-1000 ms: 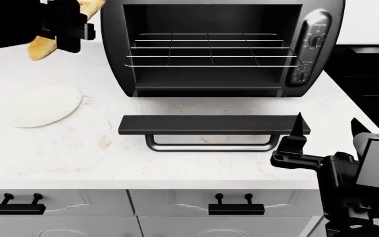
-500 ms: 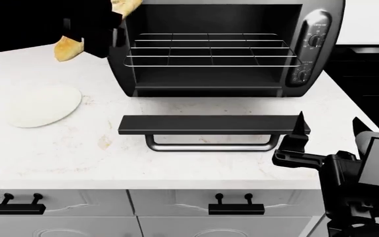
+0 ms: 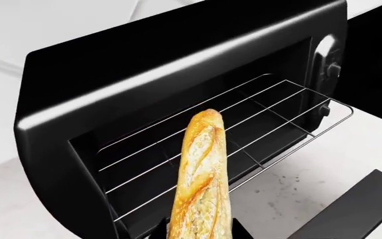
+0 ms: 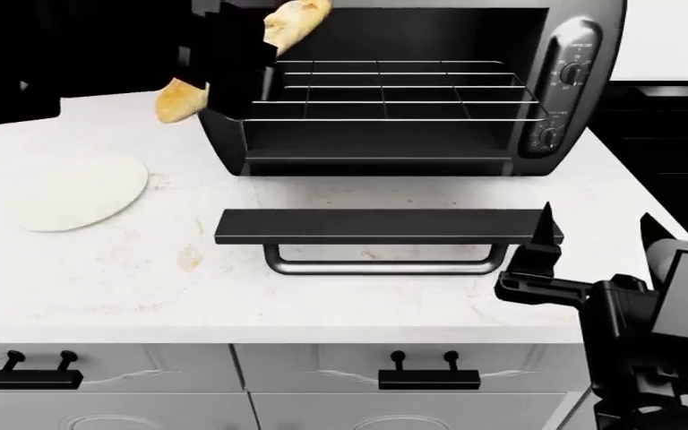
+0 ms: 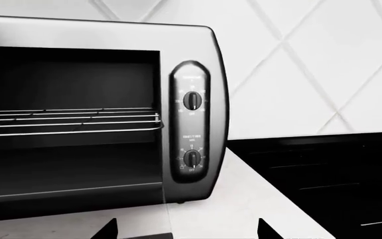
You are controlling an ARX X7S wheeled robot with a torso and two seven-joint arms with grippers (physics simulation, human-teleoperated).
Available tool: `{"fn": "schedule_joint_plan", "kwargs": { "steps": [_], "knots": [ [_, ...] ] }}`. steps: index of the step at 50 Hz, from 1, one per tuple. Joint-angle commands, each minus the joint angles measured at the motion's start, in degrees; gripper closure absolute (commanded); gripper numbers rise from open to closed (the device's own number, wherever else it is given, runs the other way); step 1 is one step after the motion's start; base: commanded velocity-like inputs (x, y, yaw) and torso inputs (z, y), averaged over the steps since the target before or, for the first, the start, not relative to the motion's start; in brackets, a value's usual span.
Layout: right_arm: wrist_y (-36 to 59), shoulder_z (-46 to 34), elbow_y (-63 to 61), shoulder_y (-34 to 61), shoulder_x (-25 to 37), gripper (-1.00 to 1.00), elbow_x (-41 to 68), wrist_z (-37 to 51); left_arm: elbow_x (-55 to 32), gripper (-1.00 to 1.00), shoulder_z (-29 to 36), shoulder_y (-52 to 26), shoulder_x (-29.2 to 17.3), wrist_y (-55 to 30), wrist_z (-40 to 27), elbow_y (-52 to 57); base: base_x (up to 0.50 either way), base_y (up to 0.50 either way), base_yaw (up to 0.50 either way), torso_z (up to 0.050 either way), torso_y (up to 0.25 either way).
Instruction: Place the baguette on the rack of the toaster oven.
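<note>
Left wrist view: the left gripper [image 3: 201,234] clamps the golden-yellow baguette [image 3: 200,175], tip above the silver wire rack [image 3: 270,107]. Advance level, then lower.

Head view: the loaf enters the glossy black toaster oven [image 4: 583,107] at its left edge; the right gripper [image 4: 593,235] idles, spread.

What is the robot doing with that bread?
The robot's left gripper is holding a baguette up by the left side of an open toaster oven. The bread's tip points toward the wire rack but isn't lying on it yet. The oven door is folded down flat on the counter. A white plate sits empty nearby. The right gripper is open and waits near the door's right end, holding nothing.
</note>
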Motion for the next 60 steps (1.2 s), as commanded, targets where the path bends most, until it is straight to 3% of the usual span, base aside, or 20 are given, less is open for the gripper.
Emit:
{"fn": "schedule_joint_plan", "kwargs": {
  "steps": [1,10,28,60],
  "knots": [
    [-1.0,-0.1,0.3,-0.8,0.2,-1.0,0.3,0.3,-1.1,1.0,2.1,0.1,1.8,0.8,0.2,-1.0,0.0,0.0,0.0,0.0,0.0],
    [-1.1,-0.1,0.5,-0.5,0.5,-1.0,0.7,0.7,0.4,1.0,3.9,0.6,3.2,1.4,0.6,-2.0,0.0,0.0,0.0,0.0,0.0],
    [-2.3,0.1,1.2,-1.3,1.0,-1.0,1.3,1.0,17.6,1.0,11.0,-3.9,9.3,4.9,15.9,-16.1,0.0,0.0,0.0,0.0,0.0],
    [-4.6,0.0,2.2,-3.1,1.6,-1.0,1.7,1.7,31.1,1.0,20.0,-9.0,20.0,14.9,29.4,-36.9,0.0,0.0,0.0,0.0,0.0]
  ]
}}
